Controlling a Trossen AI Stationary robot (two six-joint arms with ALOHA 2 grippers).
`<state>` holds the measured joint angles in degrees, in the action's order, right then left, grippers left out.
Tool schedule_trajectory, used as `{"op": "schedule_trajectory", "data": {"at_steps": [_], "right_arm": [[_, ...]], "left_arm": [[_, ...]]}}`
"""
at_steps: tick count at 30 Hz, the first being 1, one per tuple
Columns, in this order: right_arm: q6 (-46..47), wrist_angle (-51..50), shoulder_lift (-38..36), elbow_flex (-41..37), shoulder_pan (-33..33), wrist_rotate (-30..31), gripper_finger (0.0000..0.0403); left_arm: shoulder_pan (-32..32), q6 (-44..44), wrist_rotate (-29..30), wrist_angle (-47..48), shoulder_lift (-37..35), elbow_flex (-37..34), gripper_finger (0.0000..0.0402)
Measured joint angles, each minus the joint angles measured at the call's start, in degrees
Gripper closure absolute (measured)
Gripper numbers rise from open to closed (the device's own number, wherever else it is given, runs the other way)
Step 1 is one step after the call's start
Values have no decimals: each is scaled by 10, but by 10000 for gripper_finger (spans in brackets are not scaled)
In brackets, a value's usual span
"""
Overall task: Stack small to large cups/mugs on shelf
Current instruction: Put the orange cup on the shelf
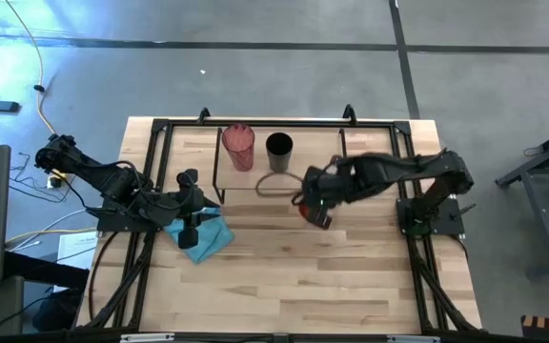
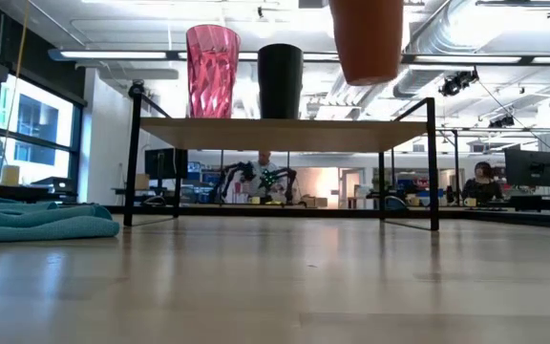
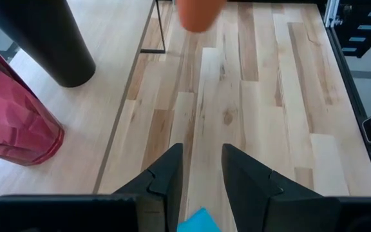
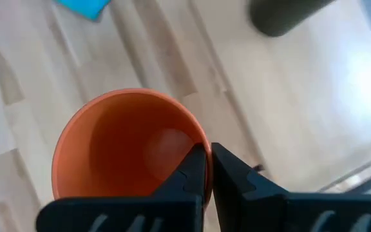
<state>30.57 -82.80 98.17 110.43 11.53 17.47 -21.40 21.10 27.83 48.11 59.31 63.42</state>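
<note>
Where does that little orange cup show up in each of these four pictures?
High view: orange cup under the right claw, right of centre.
Low view: top edge, hanging above the shelf.
Left wrist view: blurred, top middle.
Right wrist view: fills the centre, rim pinched.
Shared landmark: black cup.

Grey floor (image 1: pixel 255 76) seen around table (image 1: pixel 294 286), crossed by dark seams. Beyond table: windows (image 2: pixel 27 124) at one side, ceiling ducts (image 2: pixel 466 48) and strip lights (image 2: pixel 113 54) above, desks with monitors (image 2: pixel 531 167) behind, seated person (image 2: pixel 482 182) seen.
</note>
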Motion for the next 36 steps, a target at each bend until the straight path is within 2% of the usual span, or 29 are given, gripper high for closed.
{"op": "schedule_trajectory", "data": {"at_steps": [12,25,36], "right_arm": [[-50,-41,0,65,-117,-2,403],[-66,-52,0,65,-214,-25,403],[-99,-32,0,65,-269,-42,403]], "left_arm": [[0,4,-2,0,0,0,305],[0,4,-2,1,0,0,305],[0,4,-2,1,0,0,305]]}}
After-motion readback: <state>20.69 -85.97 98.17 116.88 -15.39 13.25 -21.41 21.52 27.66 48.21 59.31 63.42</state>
